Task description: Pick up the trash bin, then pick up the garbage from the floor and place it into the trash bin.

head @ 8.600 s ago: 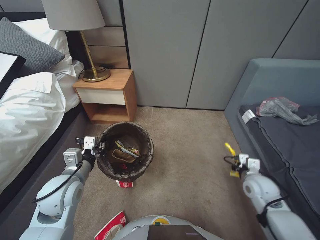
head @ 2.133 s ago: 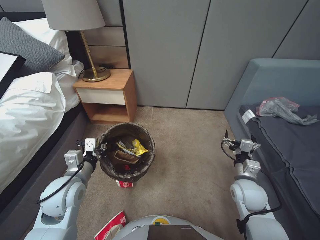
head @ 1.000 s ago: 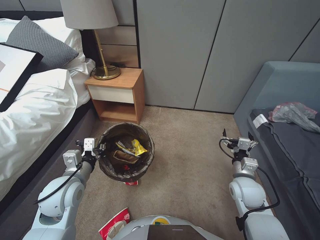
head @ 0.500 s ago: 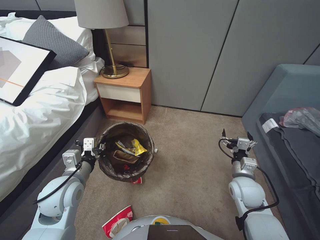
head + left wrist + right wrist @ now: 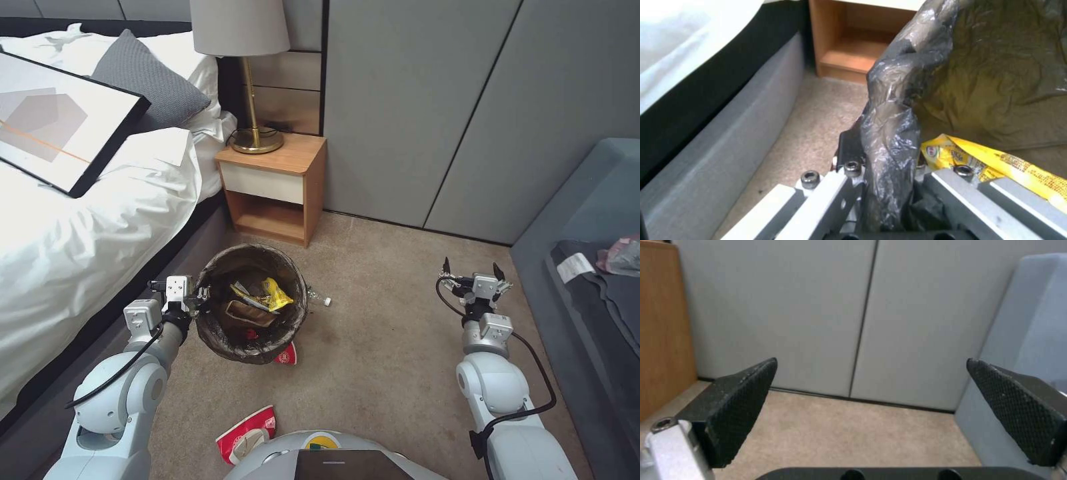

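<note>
The trash bin [image 5: 248, 355], lined with a dark crinkly bag, hangs from my left gripper [image 5: 200, 293], which is shut on its bag-covered rim [image 5: 889, 160]. Inside lie a yellow wrapper [image 5: 273, 293] and a tan paper bag [image 5: 243, 312]. On the carpet, a crushed red-and-white bowl [image 5: 287, 355] peeks out from under the bin. A second bowl [image 5: 245, 433] lies by my base, and a small bottle [image 5: 319, 297] lies right of the bin. My right gripper [image 5: 471, 269] is held out over the carpet, open [image 5: 871, 413] and empty.
A white bed [image 5: 80, 220] with a framed picture [image 5: 60, 120] runs along the left. A wooden nightstand [image 5: 273, 193] with a lamp [image 5: 250, 80] stands behind the bin. A grey-blue sofa [image 5: 593, 267] is at the right. Bare carpet [image 5: 380, 320] lies between the arms.
The camera has swung left, so the room slides right in the picture. The bin stays with my left gripper. The yellow wrapper went from the right gripper into the bin.
</note>
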Tool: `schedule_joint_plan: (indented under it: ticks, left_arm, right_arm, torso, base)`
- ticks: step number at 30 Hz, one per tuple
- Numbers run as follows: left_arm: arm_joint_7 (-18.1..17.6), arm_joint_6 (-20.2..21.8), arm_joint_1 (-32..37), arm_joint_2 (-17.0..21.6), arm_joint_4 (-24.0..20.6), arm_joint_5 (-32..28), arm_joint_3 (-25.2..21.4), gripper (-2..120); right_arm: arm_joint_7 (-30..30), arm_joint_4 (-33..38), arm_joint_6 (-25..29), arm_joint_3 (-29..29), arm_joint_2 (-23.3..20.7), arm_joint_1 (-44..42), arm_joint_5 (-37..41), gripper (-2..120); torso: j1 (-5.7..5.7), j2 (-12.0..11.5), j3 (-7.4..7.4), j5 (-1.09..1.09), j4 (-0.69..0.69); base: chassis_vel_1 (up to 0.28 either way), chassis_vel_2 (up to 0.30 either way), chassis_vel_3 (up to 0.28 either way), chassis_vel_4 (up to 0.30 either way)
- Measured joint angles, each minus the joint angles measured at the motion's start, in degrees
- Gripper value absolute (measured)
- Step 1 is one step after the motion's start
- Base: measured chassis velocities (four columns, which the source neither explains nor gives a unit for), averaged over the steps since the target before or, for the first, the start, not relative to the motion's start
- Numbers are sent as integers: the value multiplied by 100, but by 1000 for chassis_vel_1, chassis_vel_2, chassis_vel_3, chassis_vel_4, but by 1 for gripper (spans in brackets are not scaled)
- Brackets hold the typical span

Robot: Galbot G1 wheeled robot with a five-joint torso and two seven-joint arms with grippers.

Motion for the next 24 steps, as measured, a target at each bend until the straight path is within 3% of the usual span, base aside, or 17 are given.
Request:
schedule_joint_plan:
  ticks: [24]
  left_arm:
    - [75,-151,-3,-17,56,80,-2,0]
  right_arm:
    - [6,-48,1,-33,21,10,1,100]
  torso:
    - [0,0,0,0,0]
  base:
    - [17,16,15,12]
